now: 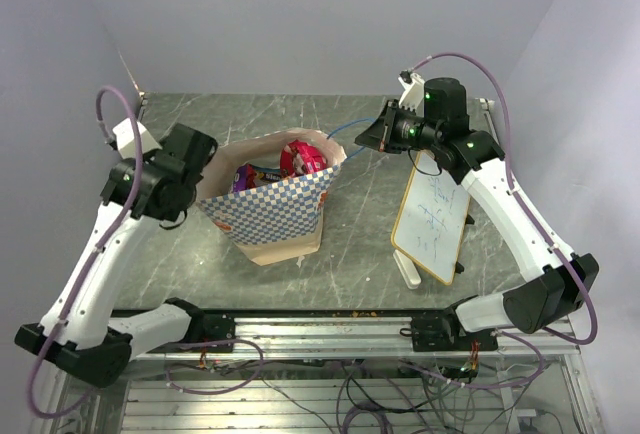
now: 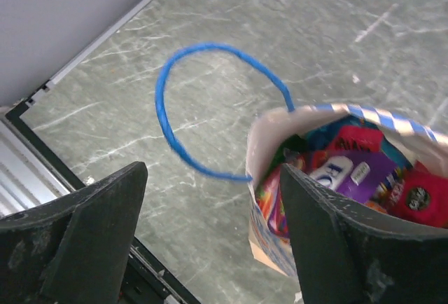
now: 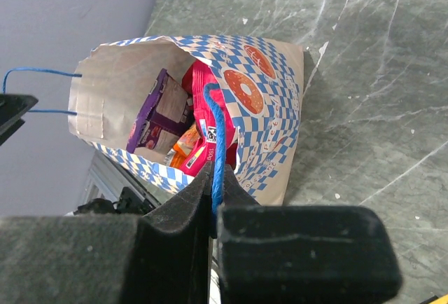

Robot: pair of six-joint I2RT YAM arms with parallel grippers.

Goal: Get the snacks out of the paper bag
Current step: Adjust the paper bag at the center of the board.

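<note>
Lilac walls close round a grey-green marbled table [image 1: 360, 239]. The paper bag [image 1: 275, 209] sits left of its middle, about halfway between the far and near edges, with its mouth gaping and leaning toward the far edge. A small whiteboard [image 1: 432, 216] lies toward the right edge.

The snacks [image 1: 300, 159] are all inside the bag. The right wrist view shows a purple packet [image 3: 157, 115], a red bag [image 3: 199, 125] and an orange one [image 3: 183, 151] packed close together.

My worry is the string. The right gripper [image 3: 212, 178] has its fingers pressed together on the thin blue string handle [image 3: 218, 136], which runs taut from the bag's rim. A hard pull could tear the handle out of the paper, or tip the bag over or drag it toward the right edge, since nothing else pins it down.

The left gripper [image 2: 211, 171] stands wide apart and holds nothing. It hangs over the bag's left side, above the other handle loop [image 2: 162, 108]. One finger is right at the bag's rim, though I cannot tell whether it touches. If it goes in carelessly it could snag that loop or crush the cream wall inward. With the packets wedged this tightly, lifting one may raise the whole bag with it.
</note>
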